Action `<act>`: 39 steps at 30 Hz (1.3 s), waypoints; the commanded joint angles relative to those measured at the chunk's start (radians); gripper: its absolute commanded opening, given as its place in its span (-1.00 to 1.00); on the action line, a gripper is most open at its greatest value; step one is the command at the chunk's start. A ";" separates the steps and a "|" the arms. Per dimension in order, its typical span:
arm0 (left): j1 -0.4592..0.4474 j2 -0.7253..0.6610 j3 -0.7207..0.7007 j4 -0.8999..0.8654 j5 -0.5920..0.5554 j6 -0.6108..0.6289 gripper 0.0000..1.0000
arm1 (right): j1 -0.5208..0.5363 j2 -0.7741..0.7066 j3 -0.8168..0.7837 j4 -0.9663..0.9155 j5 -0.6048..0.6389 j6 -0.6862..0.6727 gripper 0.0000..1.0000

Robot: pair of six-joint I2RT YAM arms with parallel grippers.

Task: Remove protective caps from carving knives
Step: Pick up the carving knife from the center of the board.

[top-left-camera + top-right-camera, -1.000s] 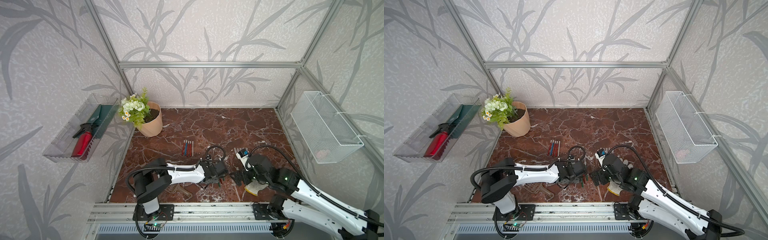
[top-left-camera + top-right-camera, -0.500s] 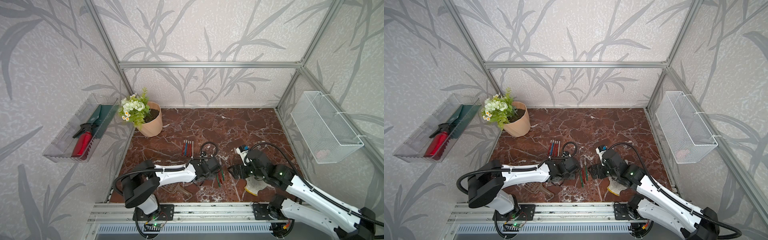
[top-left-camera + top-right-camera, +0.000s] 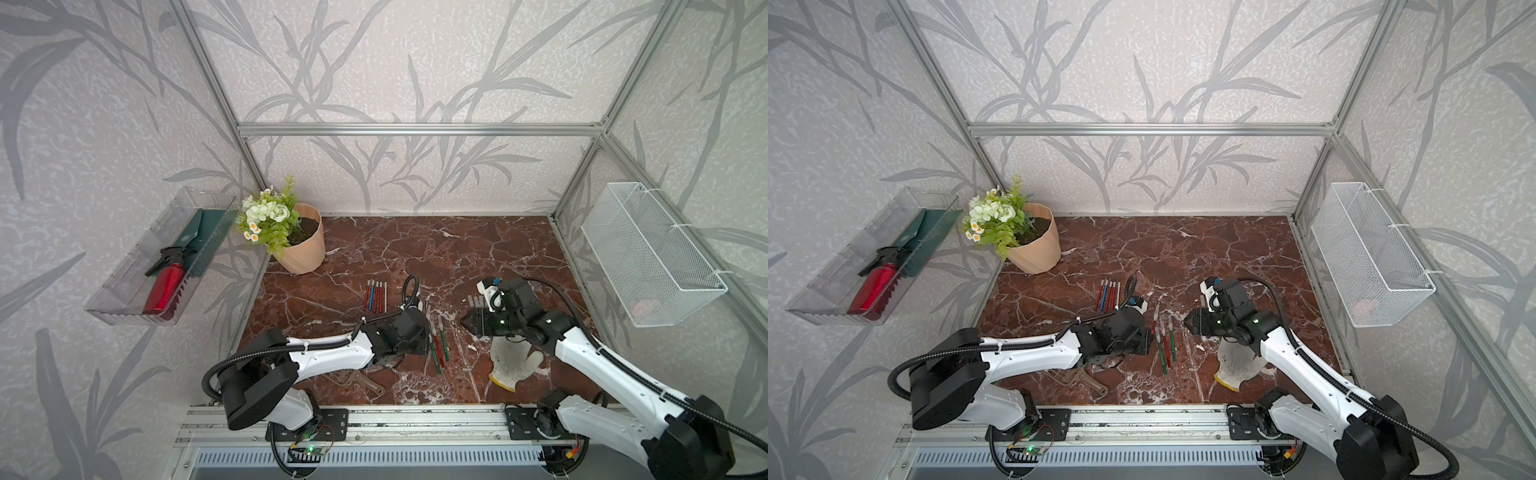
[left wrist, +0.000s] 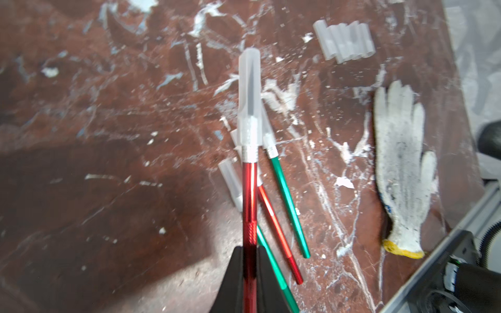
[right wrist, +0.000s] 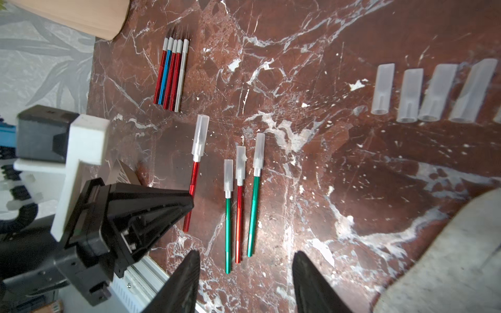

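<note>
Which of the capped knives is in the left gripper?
The red-handled knife, clamped in the left gripper; the other three, two green and one red, lie loose beside it.

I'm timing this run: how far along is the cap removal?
Done: five bare knives lie in a row, with pulled caps lined up apart from them. In hand: the left gripper grips a red knife whose cap is on; the right gripper is open, empty. Left: three capped knives on the table, plus that one.
</note>
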 commanded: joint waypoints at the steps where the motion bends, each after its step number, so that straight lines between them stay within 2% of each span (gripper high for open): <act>1: 0.010 -0.024 -0.003 0.094 0.055 0.076 -0.82 | -0.005 0.057 0.060 0.078 -0.070 0.007 0.04; 10: 0.018 0.019 0.018 0.104 0.101 0.095 -0.83 | -0.005 0.205 0.129 0.160 -0.094 0.037 -0.18; 18: 0.032 0.032 0.007 0.145 0.129 0.056 -0.83 | -0.007 0.275 0.153 0.192 -0.095 0.032 -0.22; 23: 0.087 0.015 -0.083 0.323 0.224 -0.006 -0.83 | -0.086 0.286 0.093 0.330 -0.263 0.148 -0.24; 29: 0.144 0.019 -0.161 0.513 0.338 -0.061 -0.83 | -0.103 0.279 0.073 0.348 -0.289 0.129 -0.24; 39: 0.170 0.080 -0.178 0.666 0.418 -0.122 -0.83 | -0.095 0.336 0.073 0.381 -0.252 0.135 -0.23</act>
